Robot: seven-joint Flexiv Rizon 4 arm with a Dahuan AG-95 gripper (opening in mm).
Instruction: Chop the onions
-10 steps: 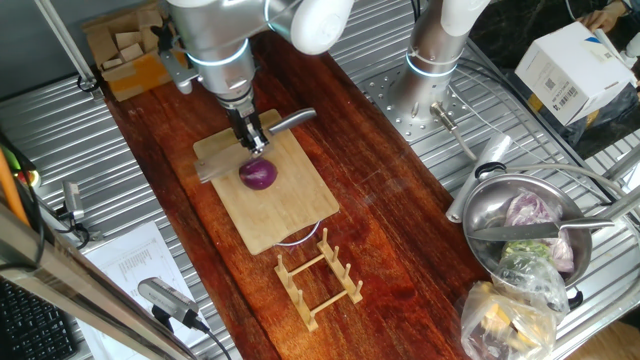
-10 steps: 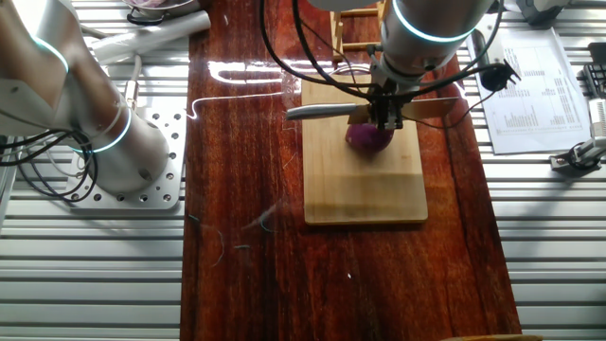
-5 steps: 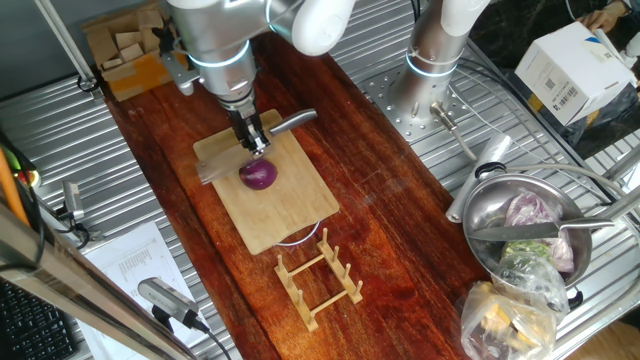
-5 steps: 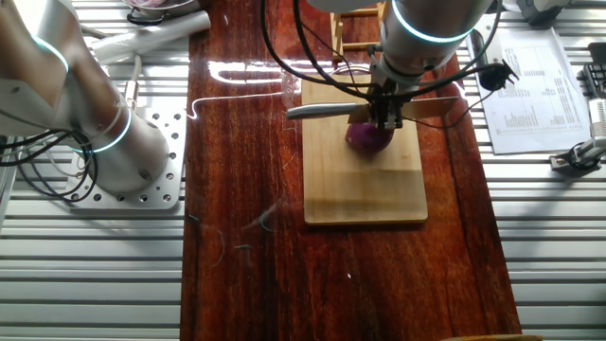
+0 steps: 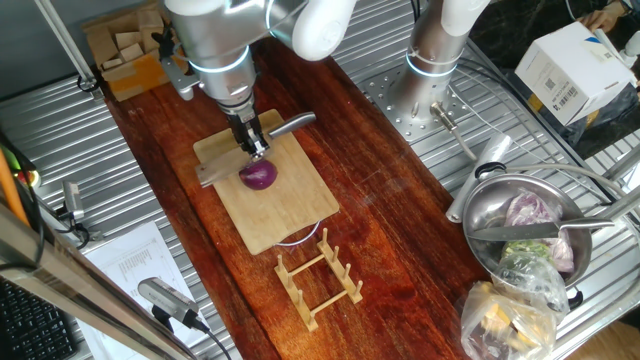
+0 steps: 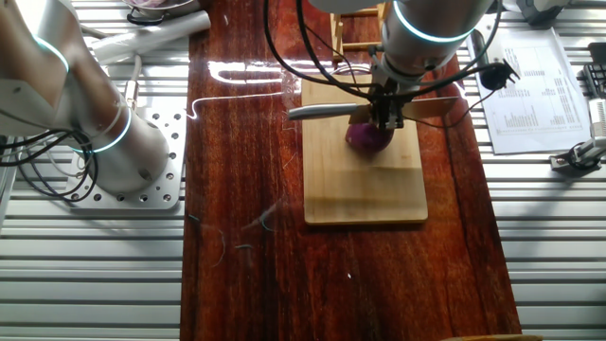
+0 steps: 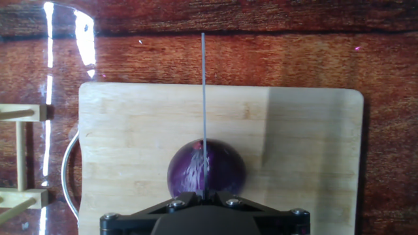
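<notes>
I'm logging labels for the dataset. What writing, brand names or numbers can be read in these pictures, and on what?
None can be read.
White box: a barcode label, too small to read.
Printed sheet beside the cutting board: rows of print, blurred.
Paper at the table's edge: print, too small.

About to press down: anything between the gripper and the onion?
Only the knife blade, held by the gripper. The hand view shows its edge running across the onion on the cutting board.
</notes>
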